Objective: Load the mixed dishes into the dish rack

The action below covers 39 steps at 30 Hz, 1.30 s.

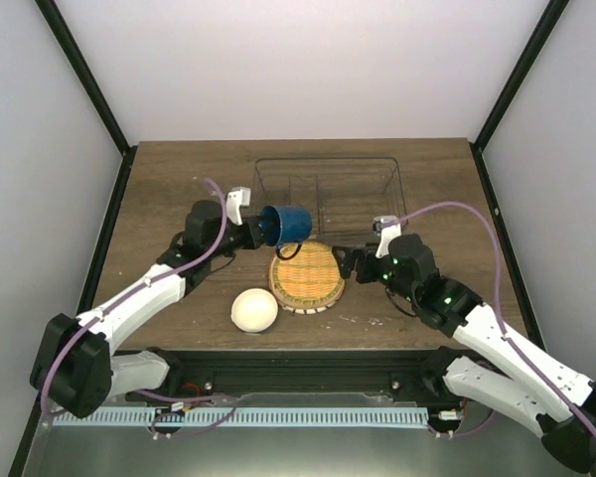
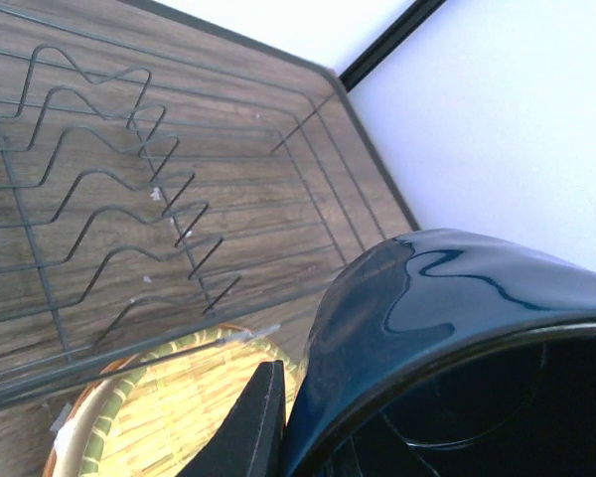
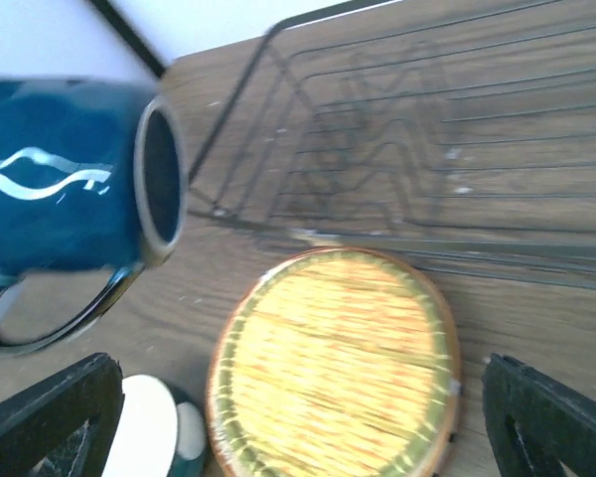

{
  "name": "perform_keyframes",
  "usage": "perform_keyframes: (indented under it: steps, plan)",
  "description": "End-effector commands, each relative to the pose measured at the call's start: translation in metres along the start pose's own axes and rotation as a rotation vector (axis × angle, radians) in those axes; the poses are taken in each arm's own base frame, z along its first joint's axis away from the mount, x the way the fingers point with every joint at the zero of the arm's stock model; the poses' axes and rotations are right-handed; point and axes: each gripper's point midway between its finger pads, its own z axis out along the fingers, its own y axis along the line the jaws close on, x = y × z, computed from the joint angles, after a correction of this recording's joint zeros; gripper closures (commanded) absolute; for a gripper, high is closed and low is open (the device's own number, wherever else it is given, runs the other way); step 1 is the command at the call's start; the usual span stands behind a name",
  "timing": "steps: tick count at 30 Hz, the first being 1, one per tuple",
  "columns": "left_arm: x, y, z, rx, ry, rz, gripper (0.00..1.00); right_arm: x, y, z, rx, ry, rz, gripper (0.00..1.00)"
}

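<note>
mug (image 1: 283,225): glossy dark blue, white wavy line along side.
plate (image 1: 307,277): yellow woven straw pattern, greenish ring, orange-brown rim.
bowl (image 1: 253,310): cream-white inside, dark teal outside.
rack (image 1: 325,159): thin dark wire, see-through.
table (image 1: 169,189): brown wood grain.
arms (image 1: 144,296): white shells, black joints.
cables (image 1: 455,205): lilac.
</note>
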Motion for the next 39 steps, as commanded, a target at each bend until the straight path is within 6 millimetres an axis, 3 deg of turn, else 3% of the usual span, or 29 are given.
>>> perform_keyframes:
  steps: [1, 4, 7, 14, 19, 27, 39]
  plan:
    - [-0.052, -0.043, -0.023, 0.32, -0.187, -0.002, 1.0, -0.028, 0.08, -0.011, -0.465, -0.15, -0.087, 0.0]
    - [-0.062, -0.038, -0.034, 0.404, -0.253, -0.027, 1.0, -0.021, 0.102, -0.016, -0.659, -0.15, -0.099, 0.0]
    - [-0.067, -0.037, -0.046, 0.494, -0.317, -0.037, 1.0, -0.014, 0.112, -0.011, -0.786, -0.113, -0.075, 0.0]
    - [-0.051, -0.034, -0.055, 0.627, -0.384, -0.058, 1.0, -0.005, 0.135, -0.009, -0.988, -0.057, -0.053, 0.08]
    - [-0.034, -0.035, -0.061, 0.649, -0.401, -0.044, 1.0, -0.002, 0.14, -0.001, -1.021, -0.016, -0.042, 0.16]
    - [-0.032, -0.056, -0.072, 0.68, -0.446, 0.038, 1.0, 0.007, 0.14, 0.019, -1.012, 0.045, -0.005, 0.25]
    - [-0.018, -0.057, -0.063, 0.655, -0.458, 0.057, 1.0, 0.004, 0.151, 0.018, -1.041, 0.039, -0.014, 0.3]
